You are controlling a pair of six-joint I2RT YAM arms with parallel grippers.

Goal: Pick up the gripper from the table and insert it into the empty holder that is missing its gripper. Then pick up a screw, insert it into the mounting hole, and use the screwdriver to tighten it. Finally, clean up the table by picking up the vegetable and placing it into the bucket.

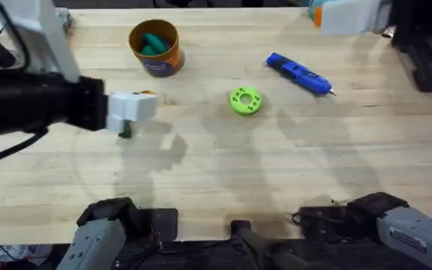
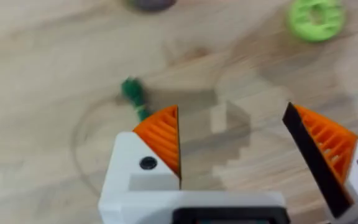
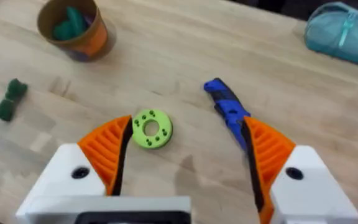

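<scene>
Hovering at the overhead view's left, the left tool (image 2: 232,134) hangs with fingers apart just beside the vegetable (image 1: 124,131) on the counter (image 1: 223,172), seemingly lining up a pick. Bucket (image 1: 156,46) waits upper left; right tool (image 3: 185,152) spread too, screwdriver (image 1: 300,73) upper right.

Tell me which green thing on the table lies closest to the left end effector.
The dark green vegetable, just ahead of the open left end effector. The lime-green ring disc lies farther off; the teal pieces sit inside the bucket.

Vegetable (image 3: 9,99) dark green, on table; screwdriver (image 1: 300,73) blue, flat.
</scene>
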